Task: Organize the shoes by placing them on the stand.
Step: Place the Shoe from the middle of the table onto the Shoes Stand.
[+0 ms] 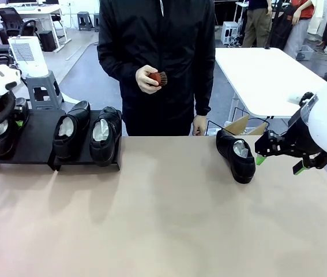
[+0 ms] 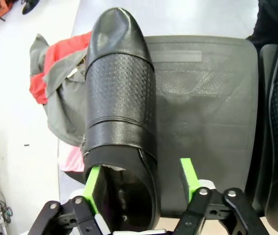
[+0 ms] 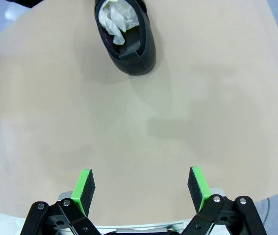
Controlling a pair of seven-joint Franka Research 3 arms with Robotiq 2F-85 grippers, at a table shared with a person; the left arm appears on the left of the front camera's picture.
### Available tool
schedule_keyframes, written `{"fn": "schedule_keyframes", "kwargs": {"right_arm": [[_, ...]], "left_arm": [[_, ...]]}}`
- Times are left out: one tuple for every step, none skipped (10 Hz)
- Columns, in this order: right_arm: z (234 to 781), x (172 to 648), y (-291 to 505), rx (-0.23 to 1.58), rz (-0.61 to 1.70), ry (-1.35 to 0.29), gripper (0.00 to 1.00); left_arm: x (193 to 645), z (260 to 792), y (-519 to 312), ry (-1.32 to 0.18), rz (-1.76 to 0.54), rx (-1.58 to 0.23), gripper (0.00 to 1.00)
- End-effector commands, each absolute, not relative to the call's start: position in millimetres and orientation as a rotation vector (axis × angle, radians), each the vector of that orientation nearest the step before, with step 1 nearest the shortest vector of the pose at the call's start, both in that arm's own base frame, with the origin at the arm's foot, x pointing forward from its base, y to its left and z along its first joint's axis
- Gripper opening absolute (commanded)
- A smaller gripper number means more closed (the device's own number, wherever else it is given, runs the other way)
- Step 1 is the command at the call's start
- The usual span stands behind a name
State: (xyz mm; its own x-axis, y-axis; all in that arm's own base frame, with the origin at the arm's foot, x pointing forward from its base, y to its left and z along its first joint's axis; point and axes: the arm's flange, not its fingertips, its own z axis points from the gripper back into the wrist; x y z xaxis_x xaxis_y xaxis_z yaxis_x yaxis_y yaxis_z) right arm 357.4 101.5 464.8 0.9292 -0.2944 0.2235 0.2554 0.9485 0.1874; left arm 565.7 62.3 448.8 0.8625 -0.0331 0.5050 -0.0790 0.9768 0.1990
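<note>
The black stand [image 1: 36,138] sits at the table's far left and bears three glossy black shoes. The leftmost shoe [image 1: 0,138] rests flat on the stand [image 2: 202,112], toe pointing away from my left gripper [image 1: 4,128]. My left gripper [image 2: 141,181] is open across that shoe's [image 2: 121,98] heel opening: one green pad is inside it and the other stands clear of the outer wall. Two more shoes [image 1: 71,134] [image 1: 105,135] stand side by side further right. A fourth shoe [image 1: 236,154] with white paper inside lies on the table at right. My right gripper [image 1: 279,164] hovers just right of it, open [image 3: 141,188] and holding nothing, with that shoe [image 3: 125,36] well ahead of the fingers.
A person stands at the far edge holding a reddish-brown brush [image 1: 158,78]. A grey stool with a white appliance [image 1: 30,63] stands behind the stand. A white table [image 1: 267,69] and a cardboard box [image 1: 241,124] are at back right. Red and grey clothing [image 2: 55,98] lies on the floor beyond the stand.
</note>
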Motion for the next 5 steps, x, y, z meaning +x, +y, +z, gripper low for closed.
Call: {"fn": "schedule_keyframes", "kwargs": {"right_arm": [[464.2, 357.7, 102.7, 0.163, -0.275, -0.254, 1.00], [464.2, 357.7, 102.7, 0.163, -0.275, -0.254, 1.00], [464.2, 357.7, 102.7, 0.163, -0.275, -0.254, 1.00], [464.2, 357.7, 102.7, 0.163, -0.275, -0.254, 1.00], [464.2, 357.7, 102.7, 0.163, -0.275, -0.254, 1.00]], "left_arm": [[558.2, 453.9, 62.4, -0.520, 0.041, 0.242, 1.00], [558.4, 453.8, 62.8, -0.501, 0.022, 0.249, 1.00], [558.0, 453.1, 62.1, -0.462, 0.014, 0.255, 1.00], [562.2, 455.4, 63.3, -0.521, 0.028, 0.223, 1.00], [562.2, 455.4, 63.3, -0.521, 0.028, 0.223, 1.00]]}}
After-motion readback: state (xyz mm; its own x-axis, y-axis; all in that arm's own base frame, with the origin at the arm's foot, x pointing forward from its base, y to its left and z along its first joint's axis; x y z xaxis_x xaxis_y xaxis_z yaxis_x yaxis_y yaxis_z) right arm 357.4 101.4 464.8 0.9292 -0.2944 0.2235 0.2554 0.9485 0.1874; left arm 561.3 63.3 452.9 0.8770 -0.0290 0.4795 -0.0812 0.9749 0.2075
